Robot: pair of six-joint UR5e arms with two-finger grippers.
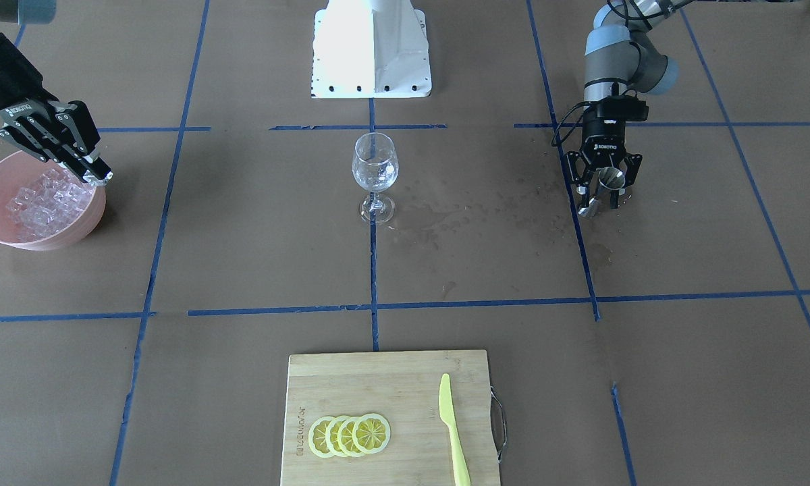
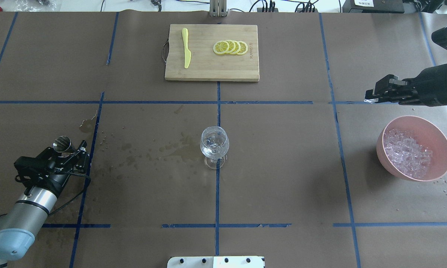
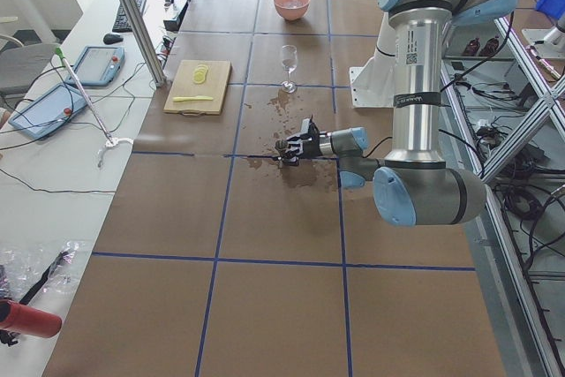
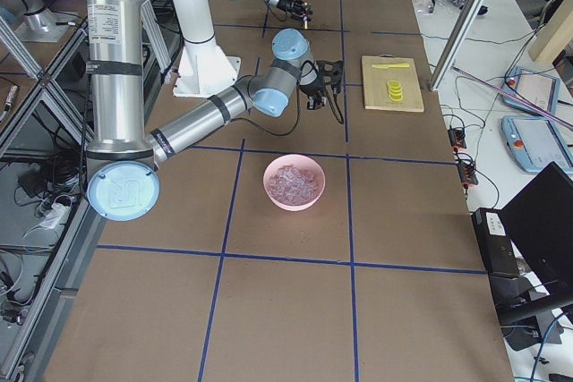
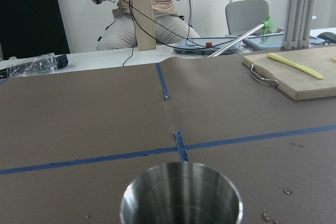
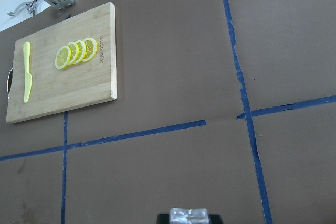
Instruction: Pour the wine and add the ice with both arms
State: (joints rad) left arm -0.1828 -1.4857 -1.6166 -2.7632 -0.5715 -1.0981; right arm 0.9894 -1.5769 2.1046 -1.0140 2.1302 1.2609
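Note:
A clear stemmed wine glass stands upright at the table's middle, also in the overhead view. Dark wet marks of wine spot the brown paper between the glass and my left gripper. That gripper is opening to let go of a small steel cup, held low at the table's left; the cup's open mouth fills the bottom of the left wrist view. A pink bowl holds a heap of ice. My right gripper is shut on one ice cube, above and beyond the bowl.
A bamboo cutting board at the far middle carries several lemon slices and a yellow plastic knife. The white pedestal base stands at the robot's edge. Blue tape lines cross the paper.

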